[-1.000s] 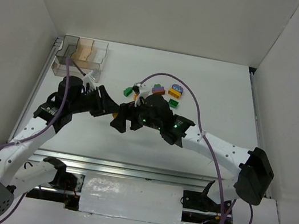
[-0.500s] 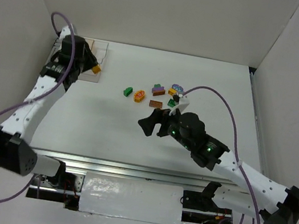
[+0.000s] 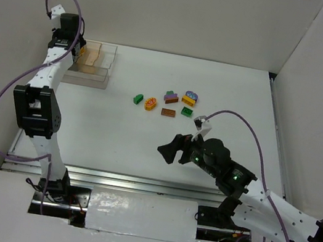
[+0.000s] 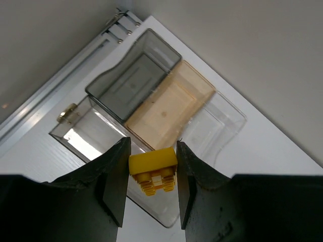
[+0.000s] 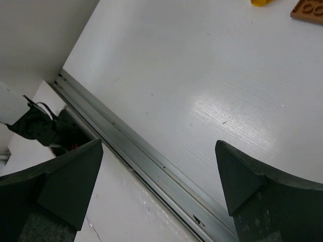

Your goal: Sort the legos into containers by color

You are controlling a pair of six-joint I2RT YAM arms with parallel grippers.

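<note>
Left wrist view: left gripper clamps small yellow plastic lego brick above clear plastic compartment tray. Top view partly hides that brick and shows loose coloured lego bricks well apart from the tray. Right gripper gapes wide and empty near metal rail.

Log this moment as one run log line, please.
left hand: shut on yellow lego, above tray | right hand: open, empty | other legos: loose on table
</note>
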